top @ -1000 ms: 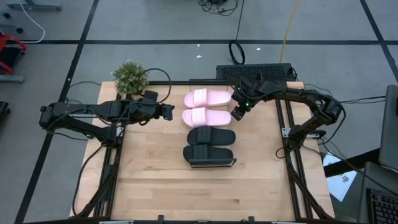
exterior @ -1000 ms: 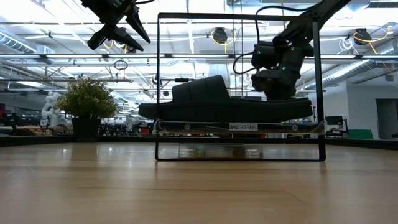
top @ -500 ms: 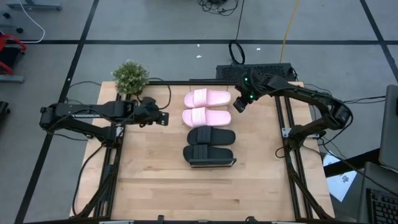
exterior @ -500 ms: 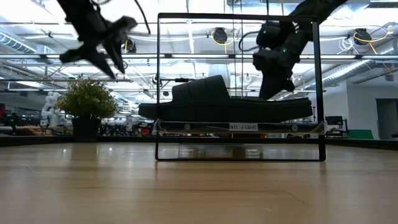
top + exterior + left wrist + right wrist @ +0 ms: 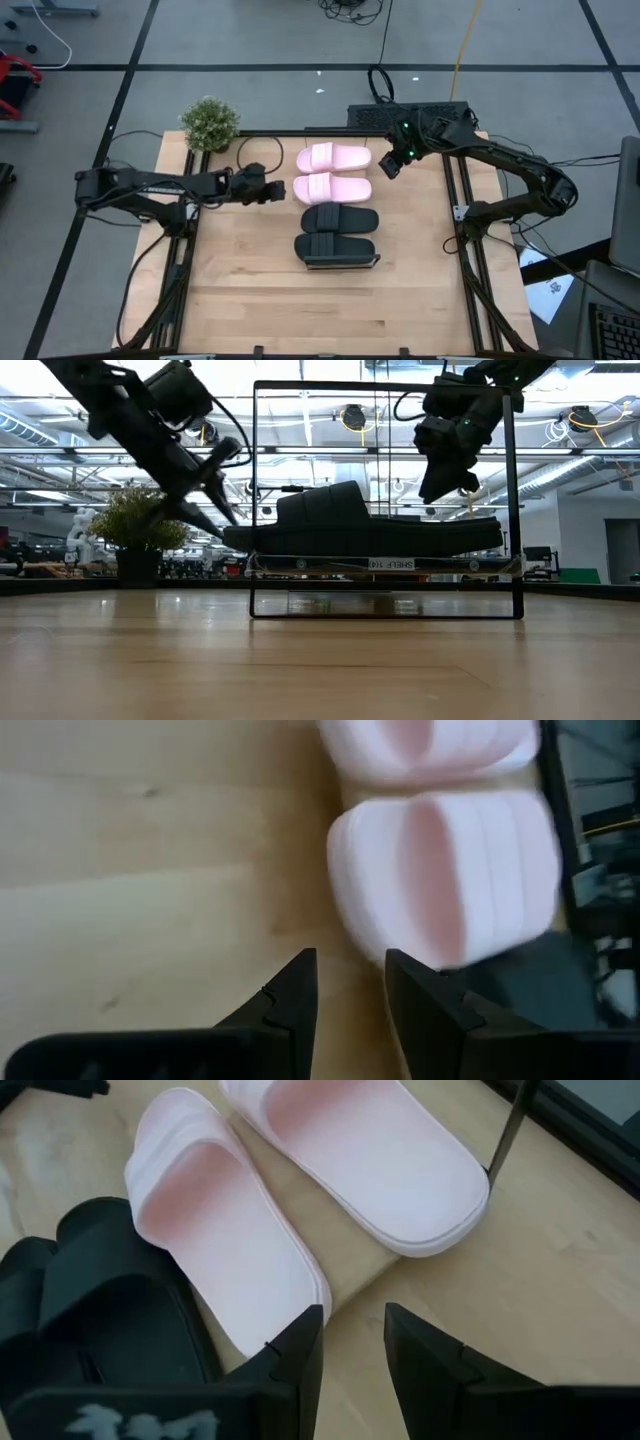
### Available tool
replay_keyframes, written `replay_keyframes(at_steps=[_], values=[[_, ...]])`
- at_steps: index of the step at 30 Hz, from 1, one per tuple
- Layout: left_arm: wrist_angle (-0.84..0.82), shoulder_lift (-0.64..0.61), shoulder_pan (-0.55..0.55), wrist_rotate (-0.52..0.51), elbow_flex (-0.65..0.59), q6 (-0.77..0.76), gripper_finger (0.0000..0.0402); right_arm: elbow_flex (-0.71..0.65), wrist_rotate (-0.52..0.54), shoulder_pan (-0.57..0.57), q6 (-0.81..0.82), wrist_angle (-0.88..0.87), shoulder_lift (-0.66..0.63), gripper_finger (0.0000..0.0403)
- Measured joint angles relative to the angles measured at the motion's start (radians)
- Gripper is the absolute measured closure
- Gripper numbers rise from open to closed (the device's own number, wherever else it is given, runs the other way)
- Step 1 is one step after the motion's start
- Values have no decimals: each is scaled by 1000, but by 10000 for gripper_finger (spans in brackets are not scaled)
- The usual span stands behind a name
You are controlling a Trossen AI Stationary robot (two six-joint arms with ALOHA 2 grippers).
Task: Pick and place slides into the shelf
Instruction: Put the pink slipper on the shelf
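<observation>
Left gripper [image 5: 277,188], fingers slightly apart and holding nothing, sits centre-left just beside the lower pink slide [image 5: 332,187]; right gripper [image 5: 391,166], also slightly parted and holding nothing, hovers upper right. Best nudge that slide's end squarely, low and slow, keeping it aligned on the shelf [image 5: 341,263].

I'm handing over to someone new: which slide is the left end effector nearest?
Find the potted plant at the table's far left corner. Four slides lie in a row mid-table, running away from it: pink, pink, black, black. It is the second pink slide, bordering the black slide.
</observation>
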Motion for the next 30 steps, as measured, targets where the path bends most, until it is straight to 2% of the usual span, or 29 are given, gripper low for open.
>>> replay_keyframes(at_steps=[5,10,17,30], values=[[128,92,18,28,1,19,286,0,0,0,0,0,0,303],[168,144,33,48,1,20,286,0,0,0,-2,-1,0,303],[243,168,51,49,1,24,286,0,1,0,-11,3,0,303],[265,167,53,48,1,20,286,0,24,-1,-26,21,0,303]])
